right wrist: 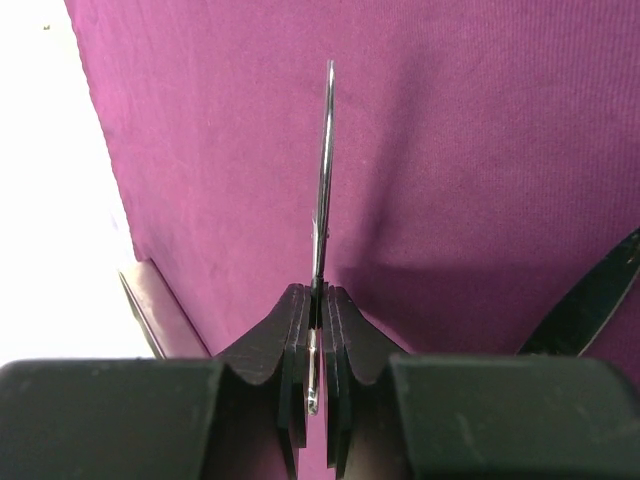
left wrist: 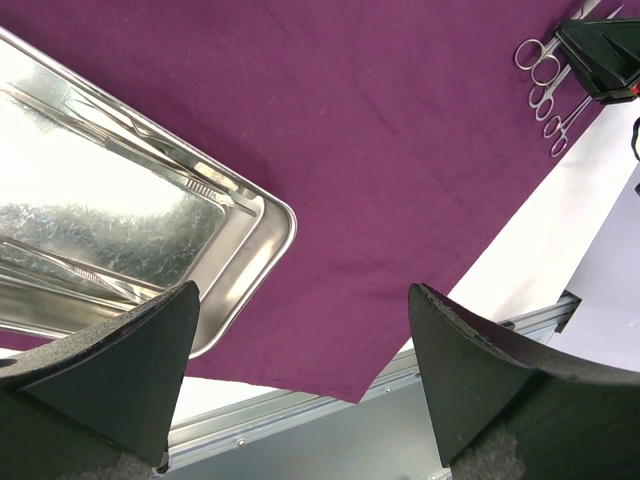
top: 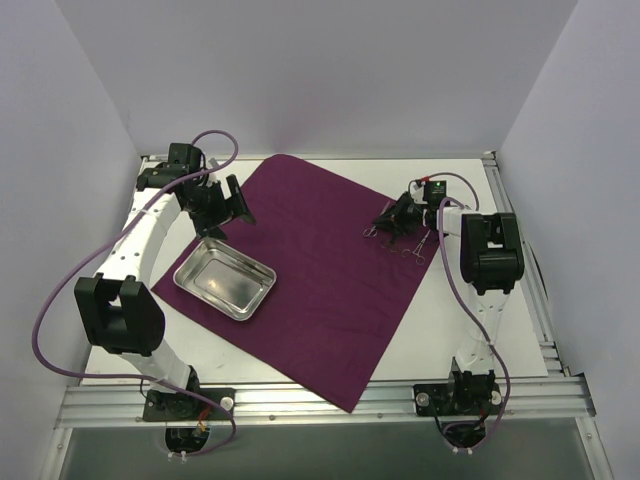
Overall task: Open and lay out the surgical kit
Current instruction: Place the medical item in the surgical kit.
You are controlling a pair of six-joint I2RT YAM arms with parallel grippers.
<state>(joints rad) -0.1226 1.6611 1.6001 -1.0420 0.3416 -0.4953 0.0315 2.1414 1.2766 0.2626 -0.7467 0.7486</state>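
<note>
while steel is pinched

since the thin shiny steel instrument (right wrist: pixel 322 180) looks light, stiff, slippery, hold its shank; the right gripper (right wrist: pixel 316 295) is clamped on it above the dark magenta cloth wrap's (top: pixel 320 260) right edge, left gripper (left wrist: pixel 302 292) spread wide.

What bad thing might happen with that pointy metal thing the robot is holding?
The right gripper pinches a very thin metal tool, so it might twist or slip out. More tools lie close beside it on the cloth, so lowering it might bump them.
</note>
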